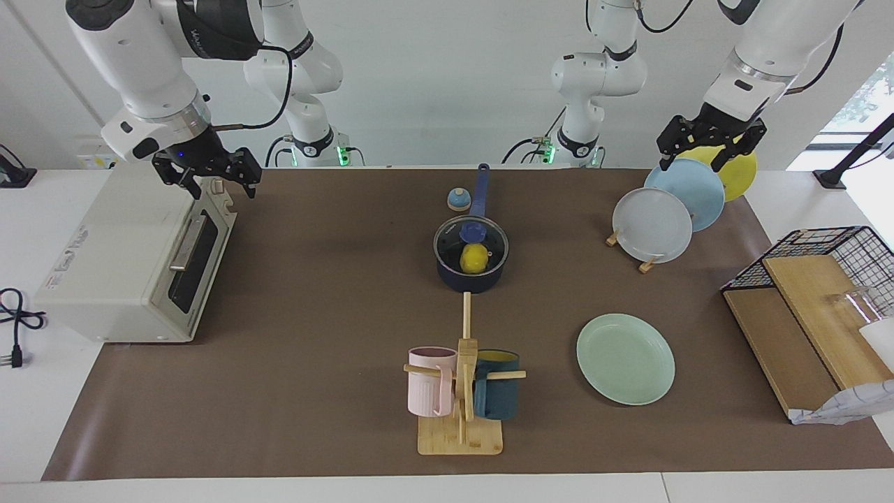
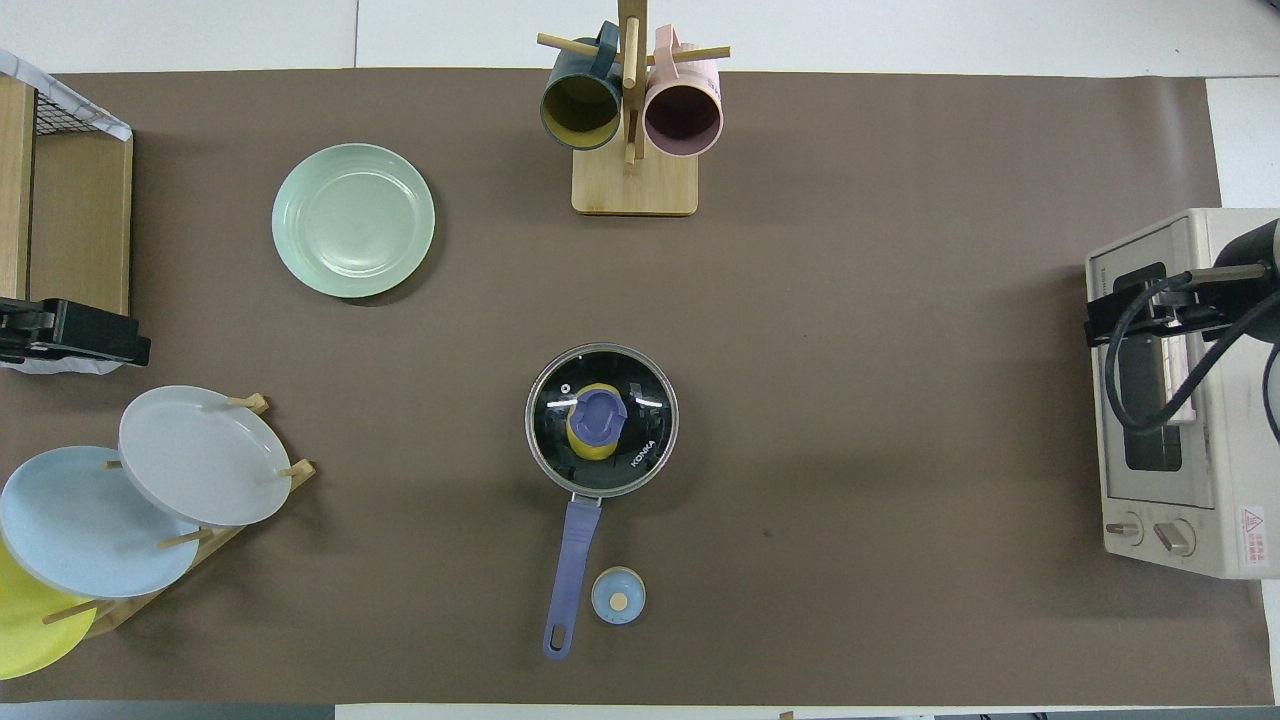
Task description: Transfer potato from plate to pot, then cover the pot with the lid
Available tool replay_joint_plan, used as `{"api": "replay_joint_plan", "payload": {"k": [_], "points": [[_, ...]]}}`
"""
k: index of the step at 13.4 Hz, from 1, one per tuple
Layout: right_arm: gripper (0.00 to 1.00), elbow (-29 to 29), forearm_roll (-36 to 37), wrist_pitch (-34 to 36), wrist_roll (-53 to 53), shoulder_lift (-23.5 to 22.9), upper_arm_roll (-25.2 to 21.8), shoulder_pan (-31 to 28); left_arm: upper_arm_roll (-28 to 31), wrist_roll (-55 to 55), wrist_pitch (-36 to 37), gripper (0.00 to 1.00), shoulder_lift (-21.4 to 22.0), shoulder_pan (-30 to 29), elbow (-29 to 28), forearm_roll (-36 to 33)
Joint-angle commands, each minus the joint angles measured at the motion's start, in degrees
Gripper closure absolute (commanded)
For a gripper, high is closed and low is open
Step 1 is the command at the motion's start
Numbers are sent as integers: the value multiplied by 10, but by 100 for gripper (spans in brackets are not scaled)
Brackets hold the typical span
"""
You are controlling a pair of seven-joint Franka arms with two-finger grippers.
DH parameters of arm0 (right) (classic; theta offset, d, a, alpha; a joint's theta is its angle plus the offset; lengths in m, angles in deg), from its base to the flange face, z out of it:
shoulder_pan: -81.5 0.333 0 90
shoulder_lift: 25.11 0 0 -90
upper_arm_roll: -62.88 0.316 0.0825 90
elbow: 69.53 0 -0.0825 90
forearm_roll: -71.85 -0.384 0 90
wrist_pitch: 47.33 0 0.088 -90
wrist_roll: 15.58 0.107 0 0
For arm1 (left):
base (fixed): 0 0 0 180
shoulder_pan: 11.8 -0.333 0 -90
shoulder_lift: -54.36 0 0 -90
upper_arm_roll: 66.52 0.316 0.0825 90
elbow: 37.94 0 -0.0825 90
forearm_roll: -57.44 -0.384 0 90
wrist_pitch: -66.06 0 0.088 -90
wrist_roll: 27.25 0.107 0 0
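The glass lid (image 1: 471,239) covers the pot (image 1: 469,276); both grippers (image 1: 207,176) (image 1: 705,144), jaws apart, risk only bumping the toaster oven (image 1: 133,269) or the plate rack (image 1: 631,251).

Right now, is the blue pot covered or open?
Covered: the glass lid sits level on the pot, with the potato visible through it.

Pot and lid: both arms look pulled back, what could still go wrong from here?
Little, as it looks.
1. The lid sits on the pot with the potato inside; whether it seats evenly cannot be told, so a nudge might shift it.
2. The open right gripper hangs over the toaster oven and might clip it if lowered.
3. The open left gripper is over the racked plates.
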State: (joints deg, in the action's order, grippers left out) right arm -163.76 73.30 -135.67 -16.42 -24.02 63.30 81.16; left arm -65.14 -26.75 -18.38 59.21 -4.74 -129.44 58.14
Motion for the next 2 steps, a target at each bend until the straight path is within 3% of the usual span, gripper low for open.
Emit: {"api": "replay_joint_plan", "payload": {"k": [1, 2], "points": [[0, 3, -1, -8, -12, 1, 3, -6, -2, -6, -13, 0, 17, 3, -20, -12], [0, 3, -2, -10, -12, 1, 3, -7, -2, -6, -12, 0, 17, 3, -20, -12]]}}
